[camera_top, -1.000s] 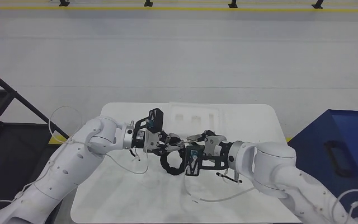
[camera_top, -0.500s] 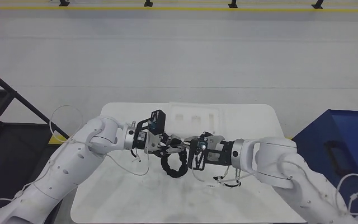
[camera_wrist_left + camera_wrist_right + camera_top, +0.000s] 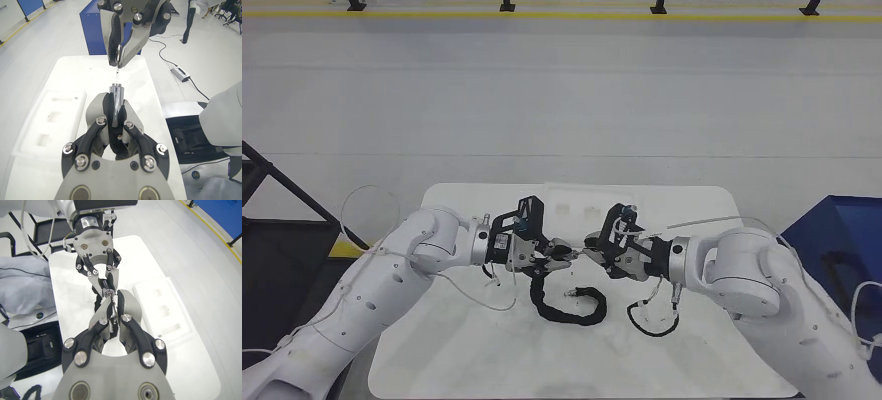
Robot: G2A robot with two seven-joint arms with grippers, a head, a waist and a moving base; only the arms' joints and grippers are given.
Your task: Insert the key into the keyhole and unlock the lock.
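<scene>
Left gripper (image 3: 114,106) clamped on the chrome cable-lock cylinder (image 3: 116,91) above the white table (image 3: 462,340), right gripper (image 3: 113,298) pinching the key (image 3: 117,73), its tip just beside the cylinder's keyhole end.

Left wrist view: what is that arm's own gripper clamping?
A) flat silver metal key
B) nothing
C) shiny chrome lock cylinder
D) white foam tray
C: the left gripper is shut on the shiny chrome lock cylinder, while the right gripper pinches the flat silver metal key.
</scene>
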